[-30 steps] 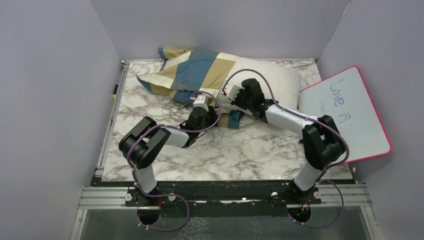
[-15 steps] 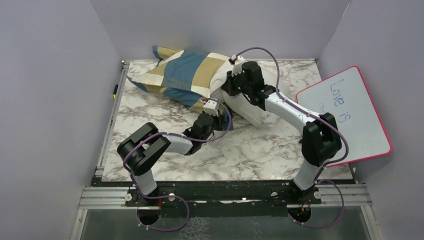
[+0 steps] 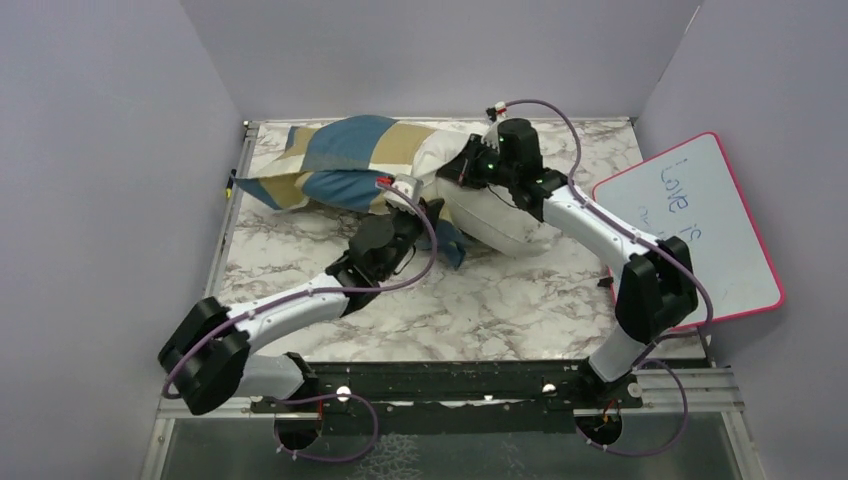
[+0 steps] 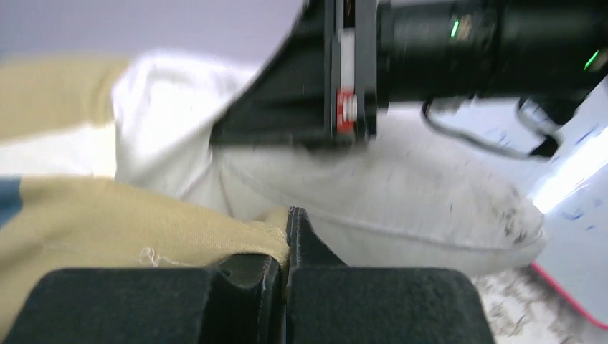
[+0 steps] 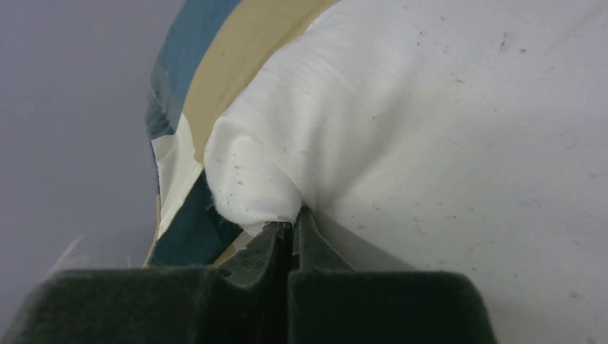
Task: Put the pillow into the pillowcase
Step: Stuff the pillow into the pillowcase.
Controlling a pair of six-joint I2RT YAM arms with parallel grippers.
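Both arms have mostly lifted in the last second, and the bundle went with them. The pillowcase [image 3: 335,165] now lies along the far edge toward the far-left corner. The pillow [image 3: 505,215] sits mid-far, its left part in the sack and its right end bare. We see the left gripper [image 4: 288,223] pressed together on the tan hem. The right gripper [image 5: 294,221] is pinching the pillow itself, near the mouth. We judge the mouth is being dragged over the pillow, roughly halfway, with more pulling toward the right edge needed.
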